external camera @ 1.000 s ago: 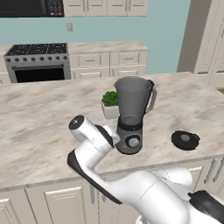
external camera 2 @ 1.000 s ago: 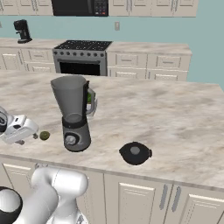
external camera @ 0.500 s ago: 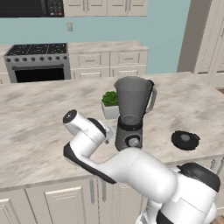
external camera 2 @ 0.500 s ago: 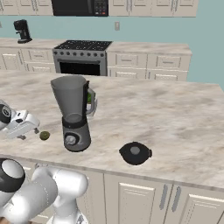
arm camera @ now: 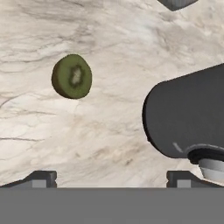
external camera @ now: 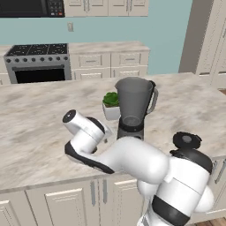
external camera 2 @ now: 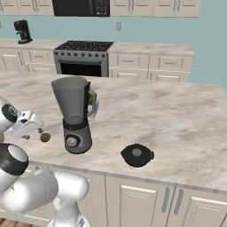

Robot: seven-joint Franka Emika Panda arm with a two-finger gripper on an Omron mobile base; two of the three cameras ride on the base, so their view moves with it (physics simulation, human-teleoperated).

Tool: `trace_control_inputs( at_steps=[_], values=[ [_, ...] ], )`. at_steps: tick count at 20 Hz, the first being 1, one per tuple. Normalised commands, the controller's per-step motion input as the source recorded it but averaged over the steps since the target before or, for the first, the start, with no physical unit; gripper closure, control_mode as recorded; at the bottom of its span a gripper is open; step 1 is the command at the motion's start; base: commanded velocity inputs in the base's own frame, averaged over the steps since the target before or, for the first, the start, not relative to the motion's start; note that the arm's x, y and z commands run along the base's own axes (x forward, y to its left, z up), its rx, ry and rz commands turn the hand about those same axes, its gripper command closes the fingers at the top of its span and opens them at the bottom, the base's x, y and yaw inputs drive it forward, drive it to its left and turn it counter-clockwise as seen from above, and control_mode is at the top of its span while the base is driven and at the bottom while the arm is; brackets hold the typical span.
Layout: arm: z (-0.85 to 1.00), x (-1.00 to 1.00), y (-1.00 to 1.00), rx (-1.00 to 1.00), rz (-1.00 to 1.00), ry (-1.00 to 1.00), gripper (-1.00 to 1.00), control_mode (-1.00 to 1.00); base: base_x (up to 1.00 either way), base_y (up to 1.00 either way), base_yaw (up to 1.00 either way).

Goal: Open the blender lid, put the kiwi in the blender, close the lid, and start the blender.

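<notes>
Kiwi (arm camera: pixel 71 76) lies on the counter (arm camera: pixel 109 127) just beside the blender (external camera 2: pixel 74 114) base, ahead of the gripper (arm camera: pixel 111 178) and toward its left fingertip, untouched. The gripper hangs low over the counter with its jaws spread wide, holding nothing. Blender lid (external camera 2: pixel 137 154) lies off the jar, well apart.

Kitchen: stove (external camera: pixel 39 62), microwave (external camera 2: pixel 80 6), cabinets (external camera: pixel 110 64), marble counter (external camera 2: pixel 177 119).

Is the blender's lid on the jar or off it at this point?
Off. The blender lid lies flat on the counter, right of the blender, whose jar top is uncovered.
</notes>
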Motion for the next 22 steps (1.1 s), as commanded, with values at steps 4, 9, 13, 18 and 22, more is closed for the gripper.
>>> trace_control_inputs(
  at_steps=[4,9,13,18,22],
  values=[
    [-0.19,0.18,0.06,0.0,0.0,0.0,-1.0,-1.0,0.0,0.0,0.0],
    [-0.21,0.19,0.03,0.0,0.0,0.0,-1.0,-1.0,0.0,0.0,0.0],
    [-0.21,0.32,0.01,0.0,0.0,0.0,-1.0,-1.0,0.0,0.0,0.0],
    [-0.15,0.25,0.07,0.0,0.0,0.0,-1.0,-1.0,0.0,0.0,0.0],
    [-0.07,0.12,0.09,0.0,0.0,0.0,-1.0,-1.0,0.0,0.0,0.0]
  ],
)
